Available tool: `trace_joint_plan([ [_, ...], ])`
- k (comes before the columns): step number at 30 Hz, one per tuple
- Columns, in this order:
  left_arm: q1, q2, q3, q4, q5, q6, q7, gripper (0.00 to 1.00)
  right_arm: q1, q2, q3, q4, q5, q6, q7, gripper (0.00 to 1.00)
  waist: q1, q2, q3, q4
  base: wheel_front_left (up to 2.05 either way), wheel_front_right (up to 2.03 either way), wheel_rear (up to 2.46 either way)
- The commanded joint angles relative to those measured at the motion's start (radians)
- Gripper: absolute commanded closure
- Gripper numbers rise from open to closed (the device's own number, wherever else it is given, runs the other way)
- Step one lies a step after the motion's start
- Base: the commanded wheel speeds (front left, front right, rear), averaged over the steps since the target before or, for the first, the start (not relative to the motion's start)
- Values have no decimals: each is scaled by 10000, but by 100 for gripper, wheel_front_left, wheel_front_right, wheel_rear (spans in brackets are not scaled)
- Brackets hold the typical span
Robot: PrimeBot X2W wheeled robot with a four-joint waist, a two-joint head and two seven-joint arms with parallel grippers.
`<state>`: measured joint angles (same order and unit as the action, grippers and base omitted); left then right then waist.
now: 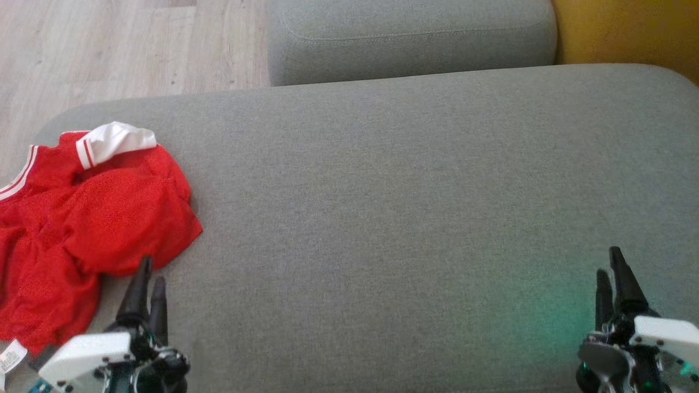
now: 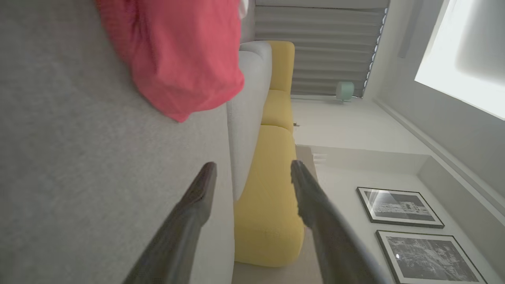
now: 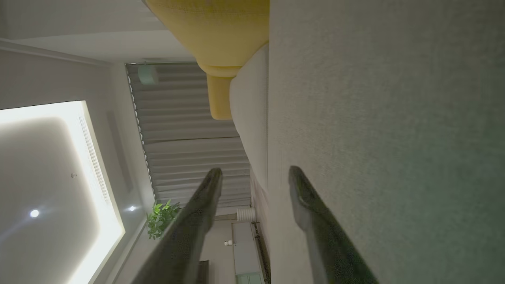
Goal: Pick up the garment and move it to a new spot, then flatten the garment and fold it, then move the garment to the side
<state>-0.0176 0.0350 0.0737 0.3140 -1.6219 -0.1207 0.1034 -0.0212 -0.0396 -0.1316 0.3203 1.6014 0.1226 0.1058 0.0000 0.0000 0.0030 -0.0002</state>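
A crumpled red garment [image 1: 93, 218] with white trim and a white sleeve lies at the left end of the grey sofa seat [image 1: 409, 207], partly past the left edge of the head view. In the left wrist view the garment [image 2: 177, 59] is a red bunch ahead of the fingers. My left gripper [image 1: 150, 273] hovers just in front of the garment's near hem, open and empty. My right gripper [image 1: 610, 261] stands open and empty over the seat's right end, far from the garment. Each wrist view shows its own gripper, left [image 2: 252, 173] and right [image 3: 254, 175], with jaws apart and nothing between.
A second grey cushion [image 1: 409, 38] sits behind the seat, with yellow upholstery [image 1: 628, 33] at the far right. Wooden floor [image 1: 109, 49] lies beyond the seat's left end. A white label [image 1: 11, 357] shows by the garment's near corner.
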Motion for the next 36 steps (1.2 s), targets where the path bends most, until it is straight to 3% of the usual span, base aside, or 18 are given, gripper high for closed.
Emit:
trace_joint_plan([
  [1,-313,65,-70,-350,66,-2,-115,0,-233,-22,70,-336,-64,5,-102,0,0,0,-1,-5,0,0,0],
  [9,-241,70,-206,-519,232,66,-321,0,-154,-60,244,-445,-452,9,-319,0,0,0,-6,-21,0,0,0],
  [18,-165,76,-396,-742,947,267,-584,0,-104,-127,484,-661,-1663,15,-591,0,0,0,-19,-27,0,0,0],
  [36,33,93,-864,-962,3626,831,-1112,0,-42,-249,1135,-1271,-5022,26,-1122,0,0,0,-95,19,0,0,0],
])
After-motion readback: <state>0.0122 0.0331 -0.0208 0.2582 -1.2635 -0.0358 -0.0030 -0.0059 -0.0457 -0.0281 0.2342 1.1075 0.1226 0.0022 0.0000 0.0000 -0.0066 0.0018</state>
